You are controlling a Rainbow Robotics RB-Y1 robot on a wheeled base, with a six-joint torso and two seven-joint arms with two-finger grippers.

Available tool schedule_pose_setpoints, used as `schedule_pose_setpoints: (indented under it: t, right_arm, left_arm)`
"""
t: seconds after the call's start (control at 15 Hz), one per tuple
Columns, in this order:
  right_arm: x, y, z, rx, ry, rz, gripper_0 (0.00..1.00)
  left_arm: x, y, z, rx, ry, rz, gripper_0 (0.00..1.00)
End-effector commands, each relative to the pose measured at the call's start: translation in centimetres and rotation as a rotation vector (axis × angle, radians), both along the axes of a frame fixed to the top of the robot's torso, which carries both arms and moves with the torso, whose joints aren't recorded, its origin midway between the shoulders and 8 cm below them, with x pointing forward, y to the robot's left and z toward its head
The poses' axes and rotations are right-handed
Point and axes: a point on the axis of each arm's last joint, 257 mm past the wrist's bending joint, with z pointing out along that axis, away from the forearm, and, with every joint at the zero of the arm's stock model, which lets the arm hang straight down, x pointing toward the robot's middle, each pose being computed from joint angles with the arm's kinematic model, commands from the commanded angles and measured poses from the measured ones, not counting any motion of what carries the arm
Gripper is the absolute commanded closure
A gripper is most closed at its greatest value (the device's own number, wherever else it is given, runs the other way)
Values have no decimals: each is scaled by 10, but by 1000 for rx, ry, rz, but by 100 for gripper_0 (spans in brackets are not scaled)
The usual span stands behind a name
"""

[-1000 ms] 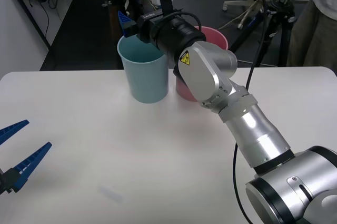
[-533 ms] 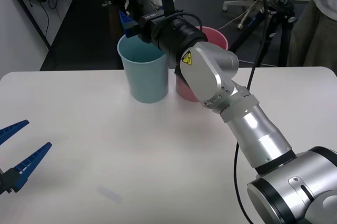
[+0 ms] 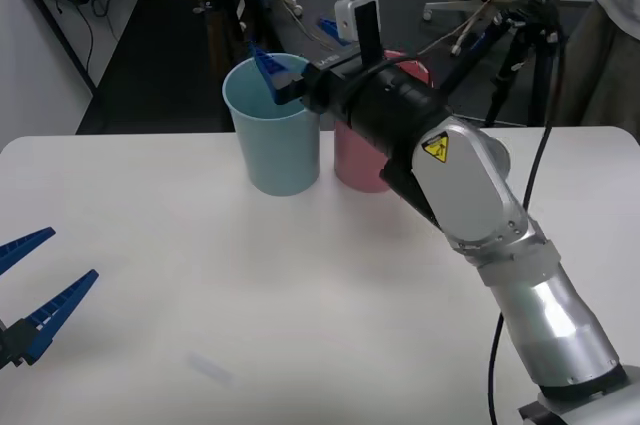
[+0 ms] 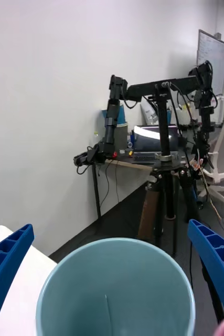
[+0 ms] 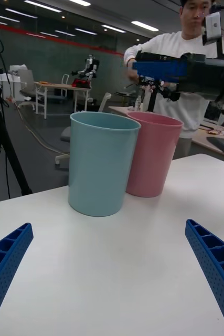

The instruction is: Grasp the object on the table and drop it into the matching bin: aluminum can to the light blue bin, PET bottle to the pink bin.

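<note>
Hovering right claw (image 3: 283, 73): you find it spread wide above the rim of the light blue bin (image 3: 273, 138), fingers empty, nothing grasped between them. Light blue bin: upright on the bench (image 3: 150, 235), touching or just beside the pink bin (image 3: 358, 159) on its right-arm side. From the right wrist you look at a slant into the blue bin's mouth (image 4: 114, 286); its bottom is hidden, so you cannot tell whether the can lies inside. Left claw (image 3: 30, 290): parked low at the bench's near left edge, likewise spread and empty, well apart from both bins.
</note>
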Motion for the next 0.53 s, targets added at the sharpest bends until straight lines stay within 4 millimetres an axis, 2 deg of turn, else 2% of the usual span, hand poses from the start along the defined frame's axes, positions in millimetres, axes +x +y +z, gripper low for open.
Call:
schedule_pose_setpoints:
  t: [0.07,0.27,0.53]
  right_arm:
    - [-35,-29,-9,-22,-41,26,0]
    - [-67,-66,-26,-60,-64,45,0]
    - [-105,-126,-53,-135,-77,67,0]
  left_arm:
    - [0,0,0,0,0,0,0]
    - [0,0,0,0,0,0,0]
    - [0,0,0,0,0,0,0]
